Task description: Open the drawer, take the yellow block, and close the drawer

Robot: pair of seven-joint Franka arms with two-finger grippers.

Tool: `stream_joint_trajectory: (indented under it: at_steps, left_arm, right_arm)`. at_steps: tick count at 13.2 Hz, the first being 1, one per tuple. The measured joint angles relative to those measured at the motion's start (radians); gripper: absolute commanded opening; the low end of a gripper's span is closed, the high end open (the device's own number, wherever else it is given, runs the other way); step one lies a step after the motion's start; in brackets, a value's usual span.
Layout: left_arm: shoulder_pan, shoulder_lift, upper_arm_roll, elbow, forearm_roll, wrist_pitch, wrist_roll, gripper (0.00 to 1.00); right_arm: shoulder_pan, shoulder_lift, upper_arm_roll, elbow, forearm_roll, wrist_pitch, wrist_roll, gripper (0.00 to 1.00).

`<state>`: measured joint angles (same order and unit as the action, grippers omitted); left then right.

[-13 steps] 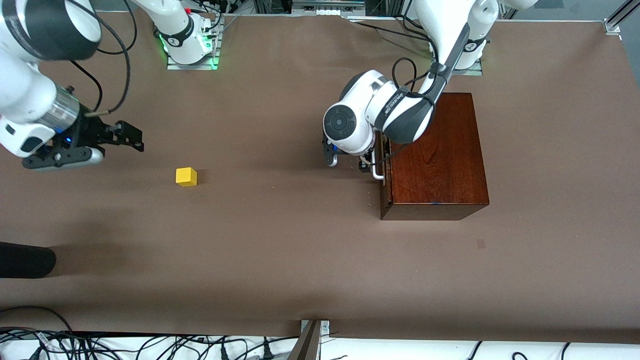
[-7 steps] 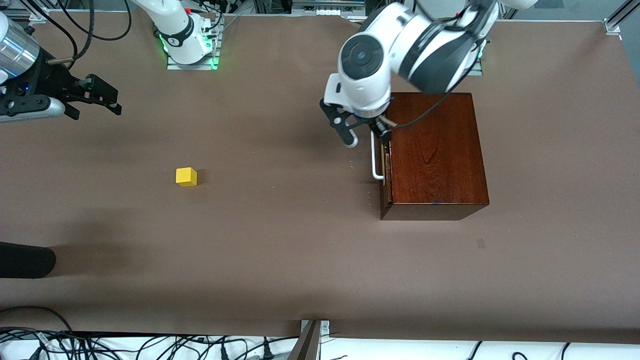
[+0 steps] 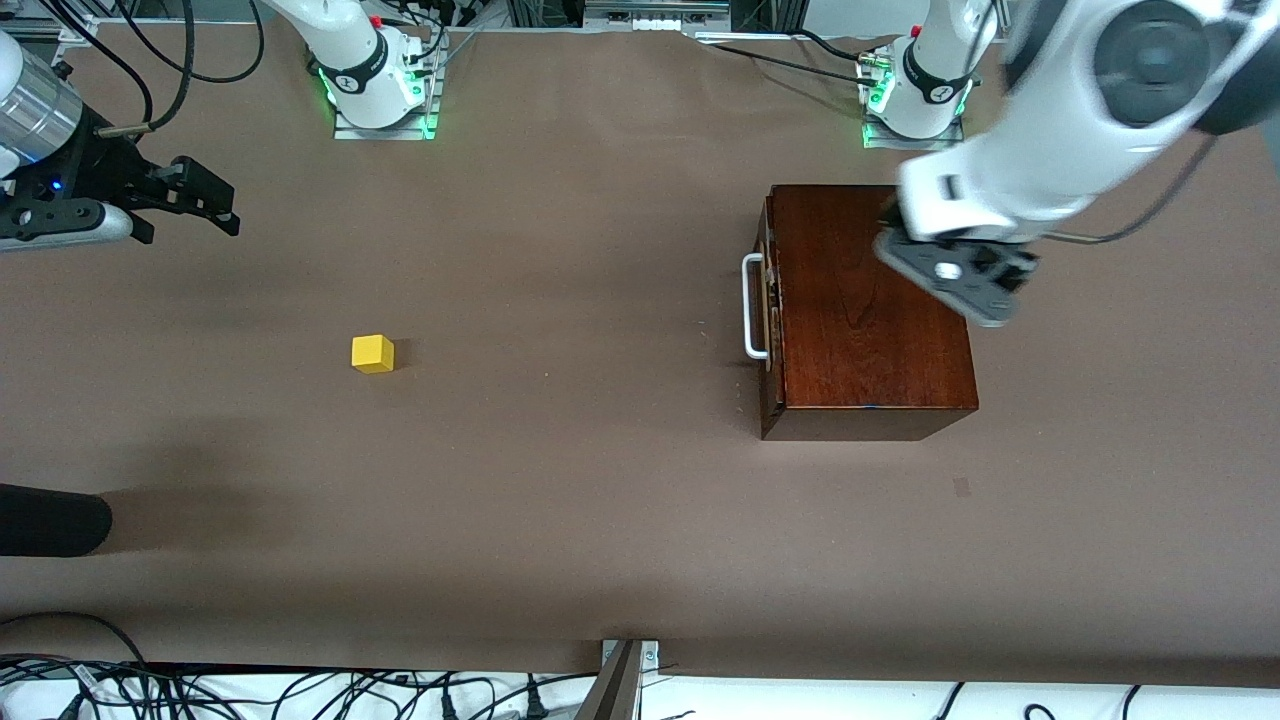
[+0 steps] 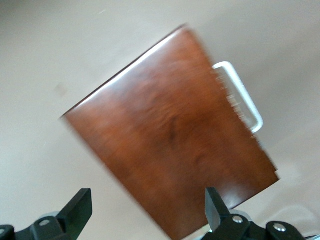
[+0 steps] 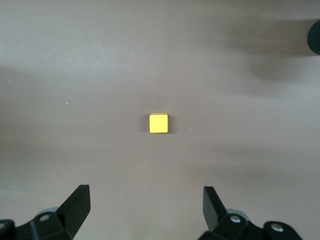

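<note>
The right end effector (image 3: 195, 197) hangs over the counter (image 3: 560, 500) at the right arm's end, fingers spread and empty. Its wrist camera looks straight down on the yellow block (image 3: 373, 353), which suggests a parked, watching pose, not a grasp. The block sits alone on bare counter, well apart from the box (image 3: 870, 310) and nearer the front camera than the right end effector.

Toward the left arm's end stands the box with the drawer (image 3: 768, 310) pushed in, its white handle (image 3: 753, 305) facing the block. With the block out and the drawer shut, the task looks done.

The left end effector (image 3: 960, 275) hovers over the box top, released, gripping nothing.
</note>
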<state>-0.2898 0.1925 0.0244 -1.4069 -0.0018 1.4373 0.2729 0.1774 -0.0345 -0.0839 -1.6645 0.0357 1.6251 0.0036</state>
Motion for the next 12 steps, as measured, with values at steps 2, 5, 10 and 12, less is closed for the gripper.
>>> stream_joint_trajectory:
  at_steps: [2, 5, 10, 12]
  left_arm:
    - [0.085, -0.011, 0.001, 0.018, 0.0, -0.026, -0.061, 1.0]
    - [0.152, -0.015, 0.002, 0.018, -0.001, -0.018, -0.111, 1.0]
    - [0.231, -0.148, -0.003, -0.177, -0.001, 0.129, -0.286, 1.0]
    - [0.252, -0.2, -0.021, -0.239, 0.008, 0.141, -0.307, 1.0]
  right_arm:
    - [-0.001, 0.025, -0.002, 0.017, -0.002, 0.0, 0.0, 1.0]
    - [-0.001, 0.039, -0.002, 0.031, -0.002, 0.0, 0.0, 1.0]
    - [-0.001, 0.039, -0.003, 0.032, -0.003, -0.001, 0.0, 1.0]
    - [-0.001, 0.039, -0.003, 0.032, -0.003, -0.001, 0.0, 1.0]
